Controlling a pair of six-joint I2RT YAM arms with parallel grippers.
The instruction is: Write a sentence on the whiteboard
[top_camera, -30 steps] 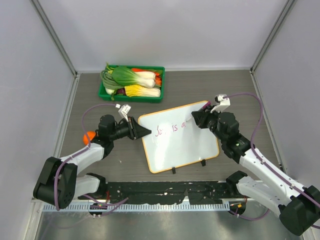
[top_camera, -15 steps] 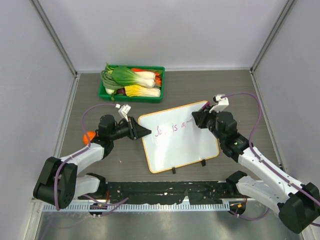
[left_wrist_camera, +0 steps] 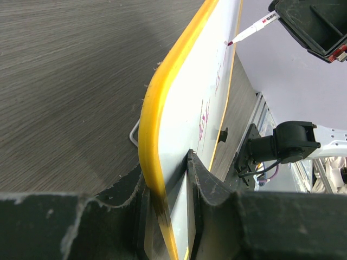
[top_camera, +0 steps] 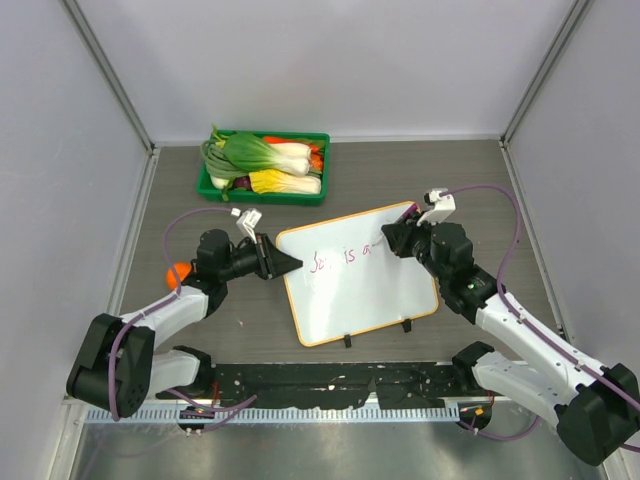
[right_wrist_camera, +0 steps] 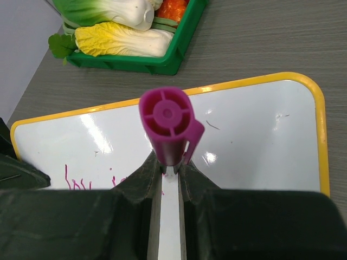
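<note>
1. At 6 o'clock, the left gripper [left_wrist_camera: 166,172] clamps the whiteboard [left_wrist_camera: 187,92] by its yellow rim.
2. The sentence [left_wrist_camera: 205,116] runs purple across the middle of the board.
3. At 1 o'clock, the right gripper [left_wrist_camera: 309,24] presses a marker [left_wrist_camera: 250,32] tip against the board.

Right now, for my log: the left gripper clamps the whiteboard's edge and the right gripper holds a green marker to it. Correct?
Only the colour is wrong: the marker is purple-pink, not green, as the right wrist view shows. The left gripper does clamp the whiteboard by its edge, and the right gripper holds the marker to it.
</note>
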